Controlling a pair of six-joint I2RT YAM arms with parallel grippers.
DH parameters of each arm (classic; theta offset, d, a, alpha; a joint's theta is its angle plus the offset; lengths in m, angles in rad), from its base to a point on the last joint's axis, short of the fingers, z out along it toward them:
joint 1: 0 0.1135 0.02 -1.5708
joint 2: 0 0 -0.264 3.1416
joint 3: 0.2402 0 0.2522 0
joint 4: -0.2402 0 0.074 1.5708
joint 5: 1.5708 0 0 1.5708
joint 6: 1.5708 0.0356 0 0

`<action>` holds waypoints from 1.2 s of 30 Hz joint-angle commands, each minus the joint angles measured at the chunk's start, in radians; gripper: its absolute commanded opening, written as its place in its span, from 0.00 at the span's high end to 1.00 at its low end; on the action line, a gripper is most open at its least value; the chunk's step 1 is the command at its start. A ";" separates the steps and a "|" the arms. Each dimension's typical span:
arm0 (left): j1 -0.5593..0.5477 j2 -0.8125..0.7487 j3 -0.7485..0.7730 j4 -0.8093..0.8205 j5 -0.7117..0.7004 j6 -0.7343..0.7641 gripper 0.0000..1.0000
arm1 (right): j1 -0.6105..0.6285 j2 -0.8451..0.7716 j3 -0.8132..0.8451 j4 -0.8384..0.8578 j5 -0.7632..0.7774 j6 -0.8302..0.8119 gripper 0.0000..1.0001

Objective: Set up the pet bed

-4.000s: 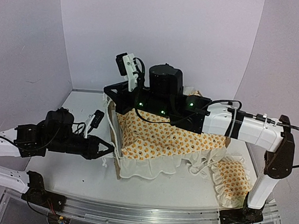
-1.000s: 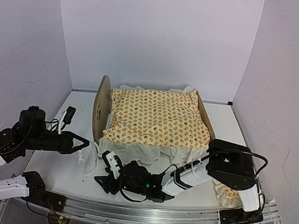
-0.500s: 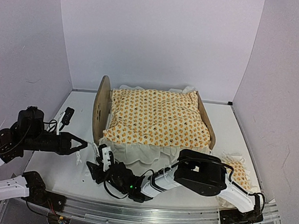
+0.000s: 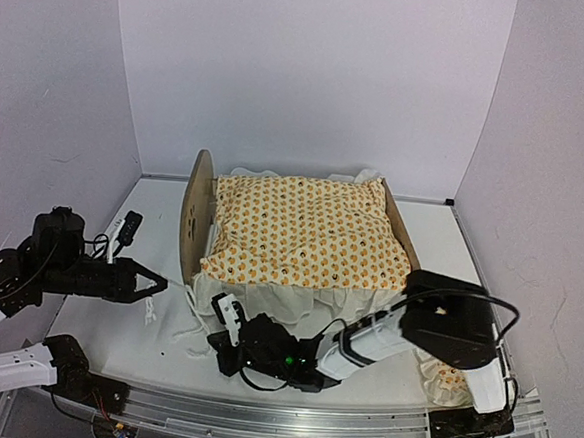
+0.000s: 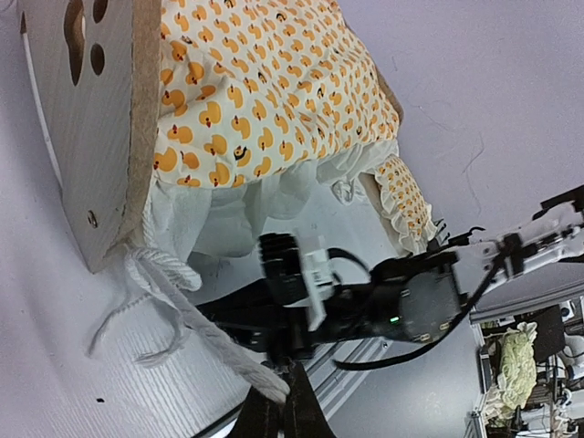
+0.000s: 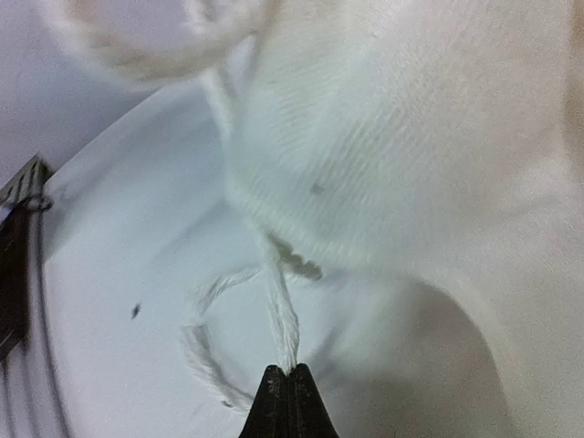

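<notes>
The pet bed stands mid-table, its light-wood end board (image 4: 197,212) with paw cutouts at the left, also in the left wrist view (image 5: 91,119). The orange-patterned ruffled quilt (image 4: 311,230) covers it and hides the mattress. White cords (image 4: 180,316) hang from the bed's front left corner. My left gripper (image 4: 162,283) is shut on the end of a thick white cord (image 5: 260,379). My right gripper (image 4: 212,336) lies low in front of the bed, shut on a thin white string (image 6: 281,319) that runs to the white ruffle (image 6: 401,164).
The small ruffled pillow (image 4: 443,382) lies at the front right, mostly behind my right arm (image 4: 445,330), and shows in the left wrist view (image 5: 406,196). The metal rail (image 4: 288,419) runs along the near edge. White walls close in the table.
The right arm has come down from over the bed to the front left corner and its gripper has shifted slightly right. The left gripper has moved left.
</notes>
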 commanded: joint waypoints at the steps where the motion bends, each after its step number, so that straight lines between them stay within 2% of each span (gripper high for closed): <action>1: -0.003 0.045 0.026 0.001 0.062 -0.049 1.00 | -0.014 -0.269 -0.052 -0.279 -0.333 0.023 1.00; 4: -0.003 0.046 -0.019 -0.018 0.087 -0.105 1.00 | -0.029 -0.311 -0.025 -0.453 -0.433 -0.049 1.00; 8: -0.004 0.082 -0.100 -0.051 0.159 -0.219 1.00 | -0.066 -0.386 -0.062 -0.471 -0.440 -0.114 1.00; 11: -0.008 0.086 -0.100 -0.169 0.069 -0.269 0.99 | -0.111 -0.435 -0.076 -0.473 -0.438 -0.132 1.00; 12: -0.008 0.091 -0.096 -0.206 0.035 -0.279 0.96 | -0.118 -0.445 -0.074 -0.473 -0.449 -0.145 1.00; 14: -0.008 0.115 -0.090 -0.261 -0.026 -0.290 0.83 | -0.128 -0.454 -0.064 -0.471 -0.446 -0.167 1.00; 18: -0.009 0.164 -0.048 -0.246 -0.078 -0.267 0.53 | -0.146 -0.406 -0.018 -0.447 -0.518 -0.174 1.00; 20: -0.010 0.170 -0.007 -0.204 -0.105 -0.242 0.31 | -0.146 -0.397 -0.008 -0.411 -0.547 -0.167 1.00; 23: -0.026 0.153 -0.021 0.010 -0.094 -0.220 0.22 | -0.146 -0.398 -0.010 -0.384 -0.553 -0.168 1.00; 26: -0.073 0.172 -0.066 0.202 -0.177 -0.207 0.26 | -0.146 -0.399 -0.009 -0.360 -0.578 -0.172 1.00; 30: -0.155 0.260 -0.084 0.327 -0.345 -0.159 0.37 | -0.146 -0.399 0.000 -0.343 -0.575 -0.166 1.00; 34: -0.185 0.363 -0.079 0.359 -0.439 -0.168 0.55 | -0.146 -0.398 0.014 -0.337 -0.576 -0.169 1.00; 36: -0.191 0.390 -0.082 0.356 -0.463 -0.181 0.61 | -0.146 -0.395 0.020 -0.337 -0.579 -0.171 1.00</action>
